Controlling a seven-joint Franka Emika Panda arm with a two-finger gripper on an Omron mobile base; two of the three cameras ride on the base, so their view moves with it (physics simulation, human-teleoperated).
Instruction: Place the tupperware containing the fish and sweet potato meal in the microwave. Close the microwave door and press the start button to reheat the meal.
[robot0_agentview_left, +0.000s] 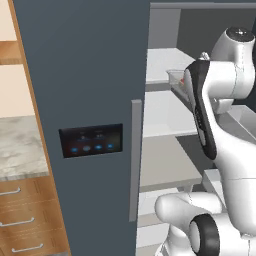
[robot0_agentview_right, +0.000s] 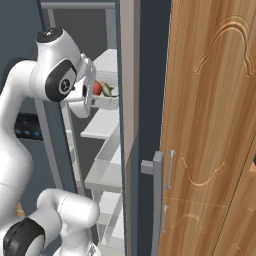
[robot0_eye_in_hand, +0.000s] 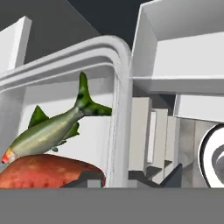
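1. The tupperware (robot0_eye_in_hand: 118, 87) fills the hand view from nine o'clock across to the centre — a pale whitish-clear box whose rounded rim curves over at twelve o'clock and runs down its near wall.
2. Inside it lie a green-and-silver fish (robot0_eye_in_hand: 52, 129), tail toward twelve o'clock, and a reddish sweet potato (robot0_eye_in_hand: 43, 171) just below it at seven o'clock.
3. The pincer (robot0_eye_in_hand: 98, 181) has its dark finger tips rising at six o'clock, close against the box's wall and the sweet potato; the jaws stand nearly together, apparently clamped on the tupperware's wall, though the contact itself is partly hidden.
4. In the right base view the tupperware (robot0_agentview_right: 106, 99) sits at the arm's end, at about ten o'clock from the picture's centre, beside white fridge shelves (robot0_agentview_right: 102, 122) — red and green contents show through it.
5. In the left base view the box (robot0_agentview_left: 176, 80) peeks out at two o'clock, behind the white arm.
6. A tall blue-grey door (robot0_agentview_left: 85, 75) with a dark touchscreen (robot0_agentview_left: 91, 140) stands shut at nine o'clock there.
7. A wooden cabinet door (robot0_agentview_right: 210, 125) fills three o'clock of the right base view.
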